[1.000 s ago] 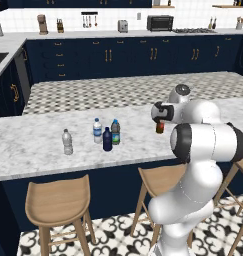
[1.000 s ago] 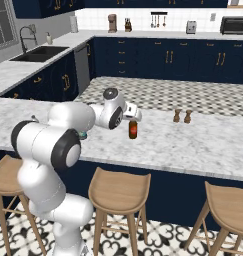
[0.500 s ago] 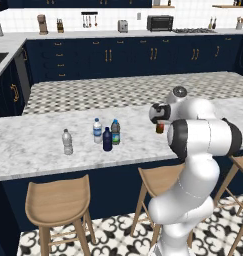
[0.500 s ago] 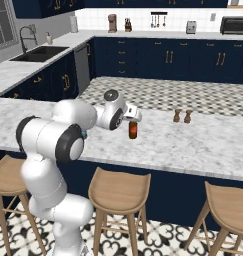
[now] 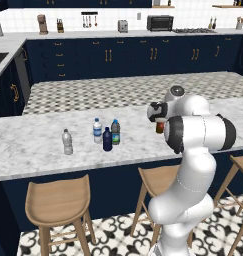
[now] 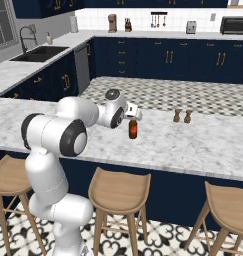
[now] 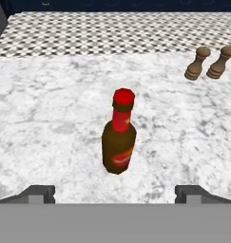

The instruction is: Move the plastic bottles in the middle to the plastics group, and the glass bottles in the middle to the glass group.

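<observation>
Amber-brown bottle [image 7: 119, 141] stands upright on the counter [image 7: 50, 118] before the low, spread gripper [image 7: 115, 193].

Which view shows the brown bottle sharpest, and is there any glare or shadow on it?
Hand view: brown bottle is large and clear, soft highlight on its side, faint shadow at its base. Right base view: small but distinct. Left base view: mostly hidden behind the arm.

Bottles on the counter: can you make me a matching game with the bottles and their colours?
Things:
1. amber-brown bottle
2. navy bottle
3. unlabelled water bottle
4. water bottle with blue label

Looks:
A. solid dark blue
B. blue cap
C. red cap and neck
D. greyish clear, standing apart at the left

Pairs: 1-C, 2-A, 3-D, 4-B
</observation>
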You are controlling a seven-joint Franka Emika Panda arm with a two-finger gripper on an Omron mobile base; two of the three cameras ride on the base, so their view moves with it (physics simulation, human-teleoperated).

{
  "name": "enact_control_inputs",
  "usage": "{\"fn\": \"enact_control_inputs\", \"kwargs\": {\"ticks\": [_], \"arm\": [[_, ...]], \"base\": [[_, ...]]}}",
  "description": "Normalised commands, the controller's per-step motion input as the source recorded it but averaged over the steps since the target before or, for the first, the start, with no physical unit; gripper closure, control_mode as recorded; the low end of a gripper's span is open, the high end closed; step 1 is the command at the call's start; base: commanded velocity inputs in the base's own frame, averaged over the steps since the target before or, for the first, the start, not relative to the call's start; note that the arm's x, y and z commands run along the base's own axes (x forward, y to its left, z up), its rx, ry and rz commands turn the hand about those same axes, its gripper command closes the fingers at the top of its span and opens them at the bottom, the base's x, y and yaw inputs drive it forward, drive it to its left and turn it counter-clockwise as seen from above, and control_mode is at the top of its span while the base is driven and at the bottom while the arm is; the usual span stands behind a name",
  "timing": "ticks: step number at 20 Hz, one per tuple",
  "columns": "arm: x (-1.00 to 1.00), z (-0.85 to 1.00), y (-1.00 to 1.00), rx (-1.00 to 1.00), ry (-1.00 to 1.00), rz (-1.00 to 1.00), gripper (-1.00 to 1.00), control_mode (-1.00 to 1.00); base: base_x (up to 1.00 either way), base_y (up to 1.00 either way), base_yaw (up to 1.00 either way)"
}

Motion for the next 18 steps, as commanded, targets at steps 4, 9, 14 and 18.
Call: {"fn": "enact_control_inputs", "kwargs": {"ticks": [4,9,14,18], "arm": [[0.01,-0.16,0.00,0.01,0.05,0.00,-1.00,-1.00],[0.02,-0.21,0.00,0.02,0.00,0.03,-1.00,-1.00],[0.04,-0.07,-0.02,0.02,0.00,0.03,-1.00,-1.00],[0.00,0.00,-0.04,0.03,0.00,0.00,-1.00,-1.00]], "base": [[0.00,0.00,0.00],[0.00,0.00,0.00],[0.00,0.00,0.00],[0.00,0.00,0.00]]}}
